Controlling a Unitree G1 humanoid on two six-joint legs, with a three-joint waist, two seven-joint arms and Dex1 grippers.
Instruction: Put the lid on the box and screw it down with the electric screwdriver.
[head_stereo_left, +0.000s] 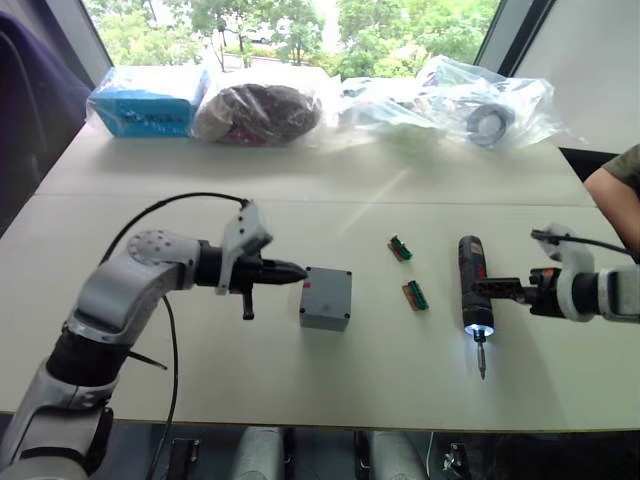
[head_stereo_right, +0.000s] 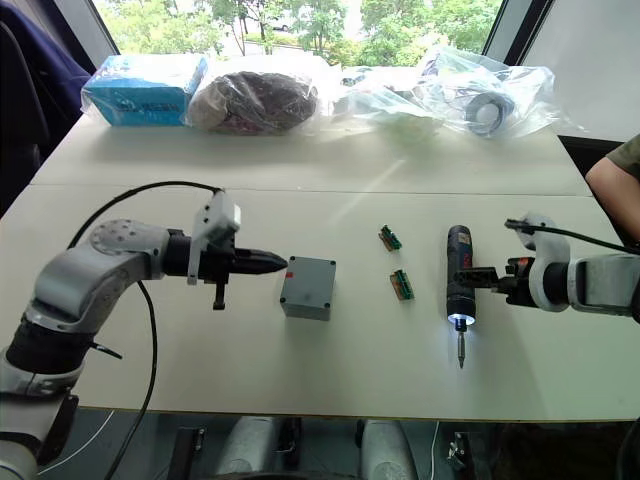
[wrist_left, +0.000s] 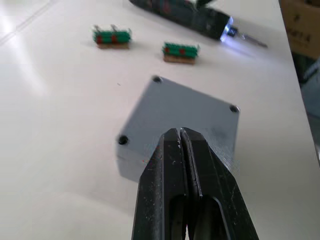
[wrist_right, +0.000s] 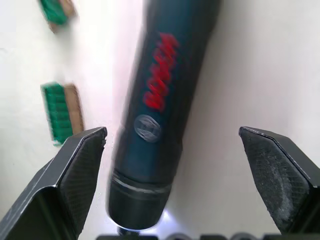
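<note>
Grey plastic, square and palm-sized, the box (head_stereo_left: 326, 298) stands on the white table (head_stereo_left: 300, 380) with its shallow grey lid (wrist_left: 182, 112) already seated on top; three of the lid's dark corner screw holes are visible in the left wrist view, the fourth hidden behind the fingers. The left gripper (head_stereo_left: 290, 271) points at the box's left wall, its two black fingers pressed together with nothing between them, the tips just beside that wall. Well to the right lies the black stick-shaped electric screwdriver with red lettering (head_stereo_left: 474, 283), flat on the table, its thin metal bit aimed toward the near edge and a white light glowing at its tip. The right gripper (head_stereo_left: 502, 289) sits at the driver's right side, fingers spread wide and straddling the body without closing on it. Two small green connectors (head_stereo_left: 408, 272) lie between box and driver. Clear plastic bags (head_stereo_left: 440, 100) and a blue packet (head_stereo_left: 148, 100) line the far edge.
</note>
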